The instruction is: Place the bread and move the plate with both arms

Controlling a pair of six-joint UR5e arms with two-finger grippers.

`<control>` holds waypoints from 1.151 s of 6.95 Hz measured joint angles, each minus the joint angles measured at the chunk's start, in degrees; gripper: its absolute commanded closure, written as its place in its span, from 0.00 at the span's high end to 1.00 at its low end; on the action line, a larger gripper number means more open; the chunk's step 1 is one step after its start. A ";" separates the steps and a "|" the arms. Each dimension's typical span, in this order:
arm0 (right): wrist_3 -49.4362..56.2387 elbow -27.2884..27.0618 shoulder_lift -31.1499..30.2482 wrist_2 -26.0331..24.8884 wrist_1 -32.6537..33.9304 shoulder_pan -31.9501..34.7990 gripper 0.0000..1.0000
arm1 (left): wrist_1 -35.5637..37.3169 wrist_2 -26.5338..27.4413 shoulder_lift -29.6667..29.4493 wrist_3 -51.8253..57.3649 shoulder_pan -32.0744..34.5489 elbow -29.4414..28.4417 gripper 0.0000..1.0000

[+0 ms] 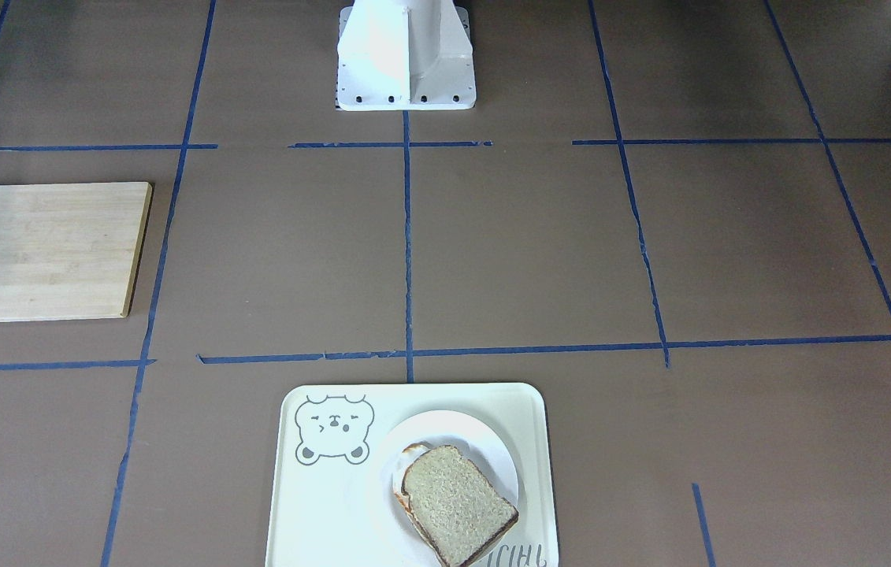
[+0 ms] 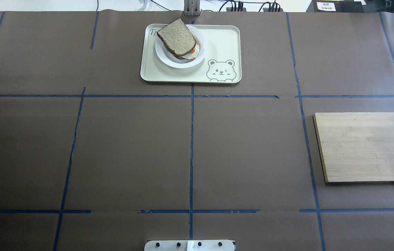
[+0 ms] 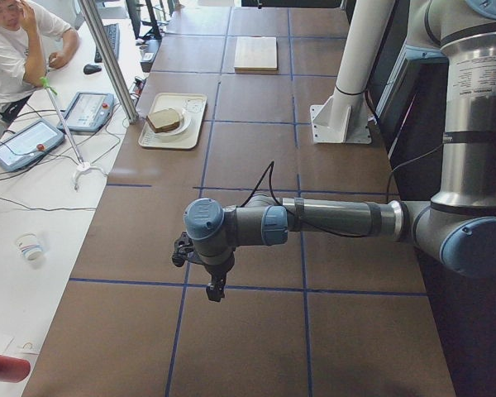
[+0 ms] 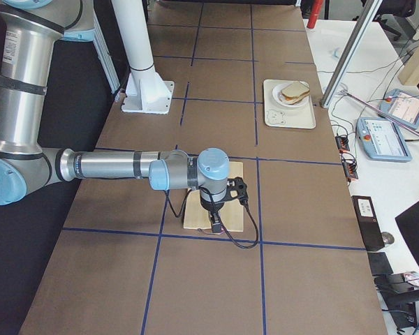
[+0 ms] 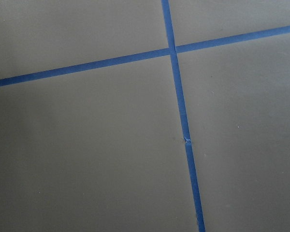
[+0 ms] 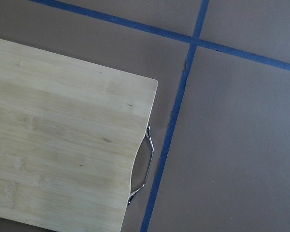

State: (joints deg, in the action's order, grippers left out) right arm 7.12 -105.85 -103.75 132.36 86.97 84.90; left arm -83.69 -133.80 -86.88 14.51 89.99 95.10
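The bread (image 1: pixel 457 504) lies on top of an egg-topped slice (image 2: pixel 192 52) on the white plate (image 1: pixel 484 441), which sits on the cream bear tray (image 1: pixel 311 504). In the overhead view the bread (image 2: pixel 177 33), plate (image 2: pixel 169 60) and tray (image 2: pixel 224 42) are at the table's far middle. Neither gripper is near them. The left gripper (image 3: pixel 216 289) shows only in the exterior left view, over bare table, and I cannot tell if it is open or shut. The right gripper (image 4: pixel 215 227) shows only in the exterior right view, over the wooden board (image 4: pixel 234 213), state also unclear.
The pale wooden board (image 2: pixel 364 146) lies on the robot's right side and its metal handle shows in the right wrist view (image 6: pixel 142 169). The white pedestal (image 1: pixel 406 55) stands at the robot's edge. An operator (image 3: pixel 16 41) sits beyond the table's far side.
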 measured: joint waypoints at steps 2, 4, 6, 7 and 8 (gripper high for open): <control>0.02 0.03 0.03 0.00 0.01 -0.02 1.00 | -0.05 0.01 0.10 0.14 -0.07 0.24 1.00; 0.08 0.15 0.04 0.00 -0.02 -0.02 1.00 | -0.06 -0.03 0.13 0.19 -0.07 0.66 1.00; 0.09 0.20 0.01 0.00 -0.05 0.00 1.00 | -0.07 -0.07 0.10 0.24 -0.08 0.82 1.00; 0.09 0.20 0.02 0.00 -0.05 0.00 1.00 | -0.07 -0.11 0.09 0.25 -0.08 0.85 1.00; 0.09 0.21 0.03 0.08 -0.05 0.00 1.00 | -0.06 -0.13 0.07 0.25 -0.08 0.87 1.00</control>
State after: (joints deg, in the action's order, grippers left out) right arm 7.21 -105.65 -103.72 132.44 86.92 84.90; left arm -83.76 -133.94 -86.81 14.76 89.91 95.97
